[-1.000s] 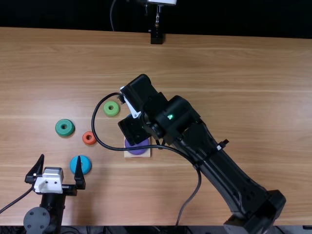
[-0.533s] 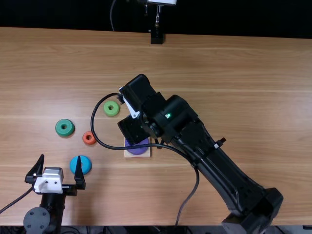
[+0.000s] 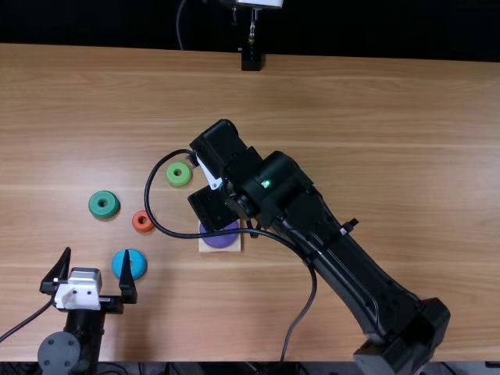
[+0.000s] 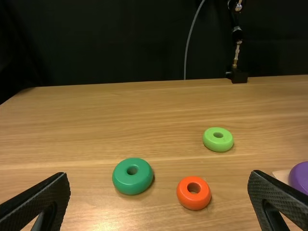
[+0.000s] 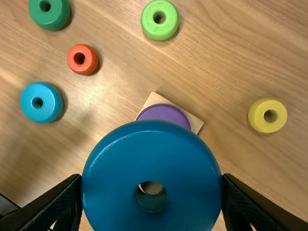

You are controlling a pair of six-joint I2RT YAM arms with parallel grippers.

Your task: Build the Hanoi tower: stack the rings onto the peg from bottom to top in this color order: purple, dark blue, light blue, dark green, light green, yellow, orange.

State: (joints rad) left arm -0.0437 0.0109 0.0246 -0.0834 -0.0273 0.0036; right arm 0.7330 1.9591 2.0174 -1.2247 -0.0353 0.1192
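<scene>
Streaky wood-grain tabletop (image 3: 375, 117); left gripper (image 3: 97, 250) has crosshatched fingers (image 4: 36, 202) spread wide, holding zilch. Square pale wood base (image 5: 152, 99) wears a domed purple ring (image 5: 163, 113). Glossy dark blue ring (image 5: 115, 168)'s clamped in the right gripper (image 3: 209, 208). Then smooth, chunky donuts lying around the base: light blue (image 5: 41, 112), dark green (image 4: 133, 183), light green (image 4: 218, 143), yellow (image 5: 257, 117), orange (image 4: 194, 201).

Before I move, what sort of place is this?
Likely a robot test bench: a wooden table, two black arms, and a dark backdrop behind.
</scene>
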